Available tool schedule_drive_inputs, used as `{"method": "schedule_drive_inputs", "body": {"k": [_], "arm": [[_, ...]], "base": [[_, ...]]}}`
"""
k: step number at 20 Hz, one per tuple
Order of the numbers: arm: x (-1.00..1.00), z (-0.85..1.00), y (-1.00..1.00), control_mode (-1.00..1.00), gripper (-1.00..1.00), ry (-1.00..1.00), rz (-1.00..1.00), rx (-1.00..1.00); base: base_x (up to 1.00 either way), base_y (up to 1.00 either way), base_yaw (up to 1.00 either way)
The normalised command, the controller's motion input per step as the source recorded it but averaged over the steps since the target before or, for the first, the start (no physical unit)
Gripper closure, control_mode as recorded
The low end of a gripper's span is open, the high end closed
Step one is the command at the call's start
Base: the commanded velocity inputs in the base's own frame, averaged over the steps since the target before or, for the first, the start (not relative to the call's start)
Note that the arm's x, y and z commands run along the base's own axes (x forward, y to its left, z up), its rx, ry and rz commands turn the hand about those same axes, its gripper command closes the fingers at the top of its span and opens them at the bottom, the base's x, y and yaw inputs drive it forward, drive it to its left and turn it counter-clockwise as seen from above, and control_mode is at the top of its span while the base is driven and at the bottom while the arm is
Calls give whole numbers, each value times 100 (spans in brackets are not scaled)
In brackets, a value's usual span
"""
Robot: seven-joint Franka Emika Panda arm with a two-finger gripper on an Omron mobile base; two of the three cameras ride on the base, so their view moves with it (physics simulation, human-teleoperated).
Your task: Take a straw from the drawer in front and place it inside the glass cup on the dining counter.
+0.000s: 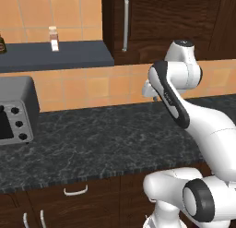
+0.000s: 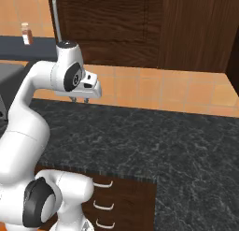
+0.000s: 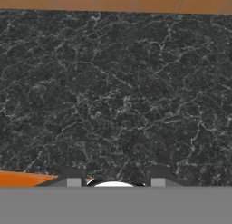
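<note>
Dark brown drawer point(image 2: 122, 199) lies well below the parted, empty claw point(image 2: 80, 100)

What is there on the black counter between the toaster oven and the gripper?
Nothing stands there. In the left base view, the black speckled counter runs bare from the toaster oven at the left to below the gripper, which hangs above the stone.

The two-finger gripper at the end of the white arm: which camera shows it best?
The right base view: the white two-finger gripper shows side-on, pointing down above the black speckled granite counter. The left base view shows a sliver of it behind the arm; the hand view, two dark fingertips, apart.
</note>
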Motion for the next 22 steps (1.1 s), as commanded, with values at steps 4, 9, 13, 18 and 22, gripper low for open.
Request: {"method": "schedule_drive_inputs", "body": {"k": [4,9,13,18,22], "arm": [[-1,0,0,100,-100,-1,0,0],[0,0,0,100,-100,0,0,0],[0,0,0,100,-100,0,0,0],[0,0,0,100,-100,0,0,0],[0,0,0,100,-100,0,0,0]], "base": [[-16,5,0],[-39,47,-23],[-23,84,-46],[-5,83,-54],[-5,69,-64]]}}
